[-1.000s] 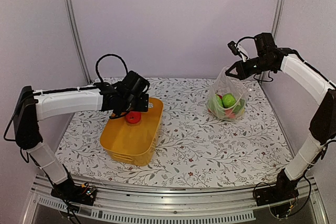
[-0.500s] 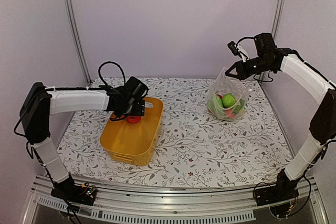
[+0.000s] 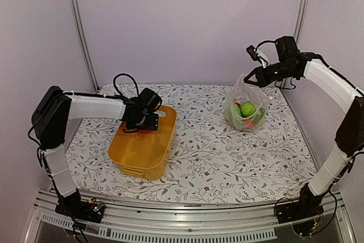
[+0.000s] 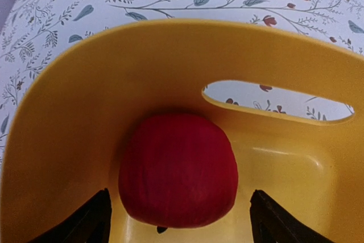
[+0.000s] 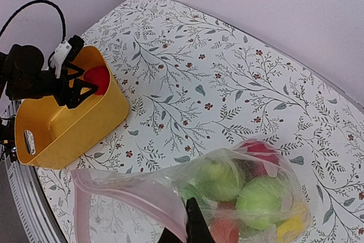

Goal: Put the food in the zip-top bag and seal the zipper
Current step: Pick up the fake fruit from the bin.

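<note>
Red apple [image 4: 177, 169] in yellow basket [image 4: 62, 118]; clear bag [image 5: 142, 192] holding green, red and yellow food [image 5: 263, 200]; white worktop [image 3: 210, 146], floral print.

The basket [image 3: 139, 155] is sitting on the left half of the table [image 3: 210, 157], about midway between its near and far edges. One piece of food [image 4: 177, 169] is lying inside it at the far end, against the wall just below the handle slot. The left gripper [image 5: 79, 83] is reaching into that end, one finger standing on either side of the piece, apart from it. Well apart, near the table's far right corner, the zip-top bag [image 3: 245, 106] is hanging from the right gripper [image 3: 250, 78], which is pinching its top edge from above. The bag's bottom seems to be resting on the table. The remaining food [image 5: 259, 200] is lying heaped in the bag's lower part.
</note>
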Controlling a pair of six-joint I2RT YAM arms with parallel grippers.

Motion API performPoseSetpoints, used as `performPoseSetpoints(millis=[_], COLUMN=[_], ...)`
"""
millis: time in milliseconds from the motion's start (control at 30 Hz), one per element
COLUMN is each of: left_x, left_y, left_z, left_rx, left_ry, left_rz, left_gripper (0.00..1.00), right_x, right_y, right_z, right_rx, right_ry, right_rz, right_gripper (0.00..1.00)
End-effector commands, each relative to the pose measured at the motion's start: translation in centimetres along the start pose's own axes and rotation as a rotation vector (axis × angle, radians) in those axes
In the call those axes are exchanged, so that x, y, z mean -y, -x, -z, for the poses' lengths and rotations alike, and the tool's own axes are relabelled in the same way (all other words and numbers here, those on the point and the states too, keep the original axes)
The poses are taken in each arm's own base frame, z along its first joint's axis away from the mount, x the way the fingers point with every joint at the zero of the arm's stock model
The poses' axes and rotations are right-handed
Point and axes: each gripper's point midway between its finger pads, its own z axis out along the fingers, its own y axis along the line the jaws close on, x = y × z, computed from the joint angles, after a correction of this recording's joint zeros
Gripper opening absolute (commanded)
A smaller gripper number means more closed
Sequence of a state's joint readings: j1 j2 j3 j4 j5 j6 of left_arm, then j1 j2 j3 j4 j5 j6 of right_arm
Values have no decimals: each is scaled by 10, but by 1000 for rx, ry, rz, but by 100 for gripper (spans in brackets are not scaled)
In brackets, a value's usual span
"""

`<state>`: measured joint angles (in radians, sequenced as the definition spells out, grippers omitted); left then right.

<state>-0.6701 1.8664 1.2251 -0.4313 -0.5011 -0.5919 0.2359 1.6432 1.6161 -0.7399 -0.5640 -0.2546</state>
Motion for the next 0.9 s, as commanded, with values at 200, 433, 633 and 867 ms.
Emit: performPoseSetpoints(millis=[200,433,633,867], left_x=[2,3,6,4], left_y=[5,2,-2,6], left_z=[-26,-37,-40,-25], left_rx=[-27,-42,-54,-32], left_ry=[10,20,8,-9], left_rz=[-3,-7,-13,-8], left_gripper=[85,83,79,72], right_x=[-3,-3,-3,-3], right_y=[-11,-12,-13,-13], right_z=[-9,-10,-10,-10], right_rx=[-33,-37,-38,-39], right_ry=[22,19,17,17], right_rz=[-3,-2,-1,0], right_gripper=[0,0,0,0])
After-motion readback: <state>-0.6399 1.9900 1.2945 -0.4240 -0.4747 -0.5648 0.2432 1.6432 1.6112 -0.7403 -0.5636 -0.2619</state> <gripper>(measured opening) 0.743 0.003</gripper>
